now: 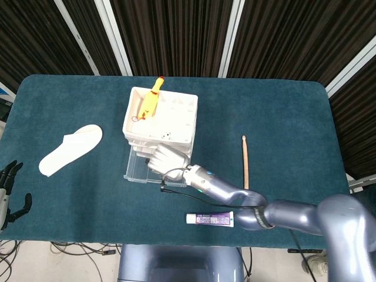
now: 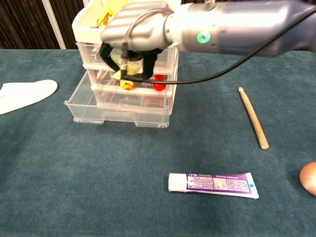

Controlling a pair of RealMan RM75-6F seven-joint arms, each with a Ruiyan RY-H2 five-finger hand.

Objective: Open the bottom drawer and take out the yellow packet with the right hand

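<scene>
The white drawer unit [image 1: 161, 120] [image 2: 126, 54] stands mid-table with its clear bottom drawer [image 1: 140, 169] [image 2: 116, 106] pulled out toward me. My right hand [image 1: 167, 158] [image 2: 136, 29] hangs above the open drawer, in front of the upper drawers. It pinches the yellow packet [image 2: 119, 73] in its fingertips, lifted free of the drawer. In the head view the hand hides the packet. My left hand [image 1: 8, 194] rests at the table's near left edge, fingers apart and holding nothing.
A white slipper [image 1: 70, 150] [image 2: 24, 94] lies at the left. A drumstick [image 1: 245, 164] [image 2: 253, 118] and a toothpaste tube [image 1: 210, 219] [image 2: 212, 183] lie to the right and front. A yellow rubber chicken [image 1: 151, 101] sits in the top tray.
</scene>
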